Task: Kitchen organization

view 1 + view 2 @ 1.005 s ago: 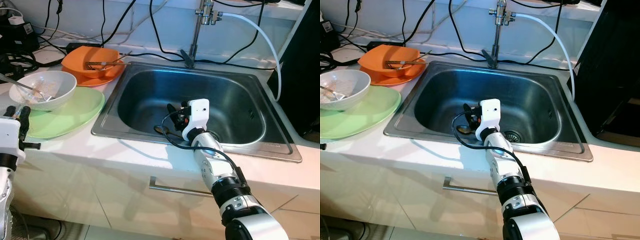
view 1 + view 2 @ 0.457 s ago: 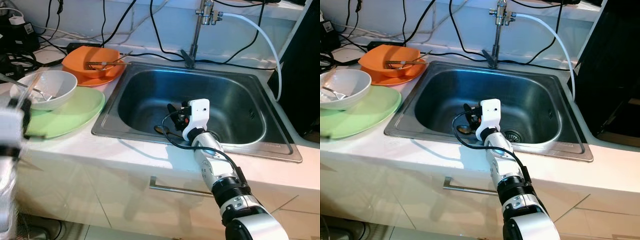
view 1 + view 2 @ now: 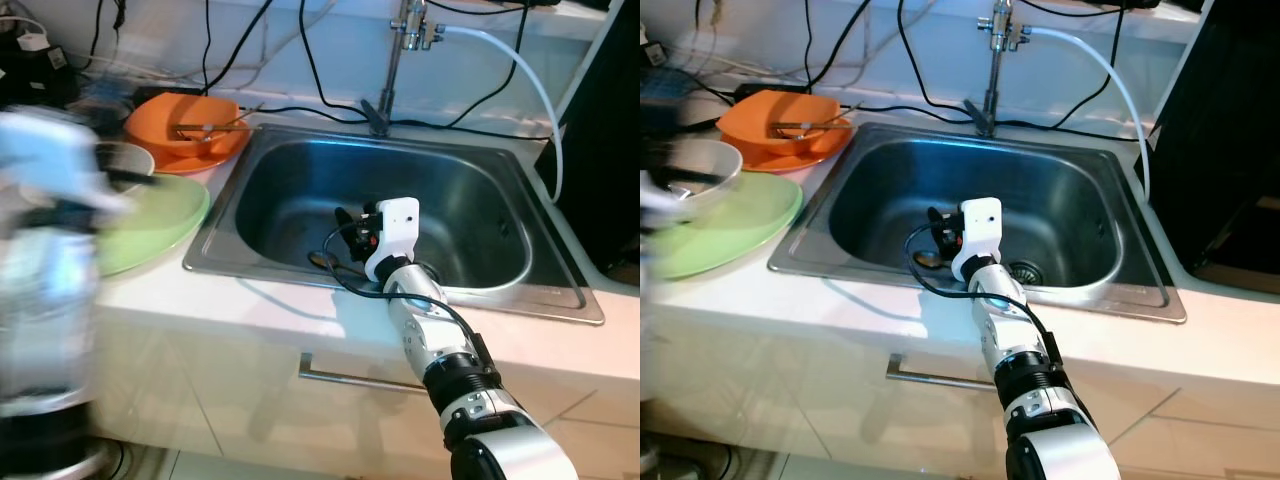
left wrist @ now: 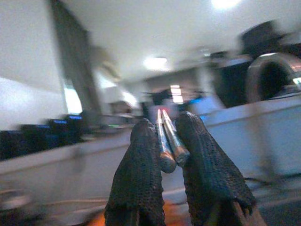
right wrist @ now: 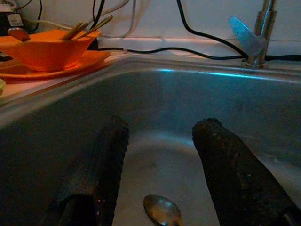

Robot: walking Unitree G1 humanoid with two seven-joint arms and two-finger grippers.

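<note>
My right gripper [image 3: 350, 232] hangs low inside the steel sink [image 3: 480, 200], open, its two black fingers [image 5: 110, 155] spread apart with nothing between them. A metal spoon [image 5: 162, 210] lies on the sink floor just below and between them, also seen as the spoon [image 3: 322, 260]. My left arm [image 3: 55, 230] is a raised blur at the left, in front of the white bowl [image 3: 710, 165]. My left gripper [image 4: 165, 123] is shut on a pair of metal chopsticks [image 4: 167, 141] that stick out past its fingertips.
An orange bowl [image 3: 185, 122] holding utensils sits on an orange plate at the back left. A green plate [image 3: 160, 215] lies under the white bowl. The faucet [image 3: 395, 60], a white hose and black cables run behind the sink. A drawer handle [image 3: 350, 378] is below the counter edge.
My left arm has swung up fast from the counter's front edge to in front of the white bowl, now strongly blurred. The right arm and spoon have not moved.
</note>
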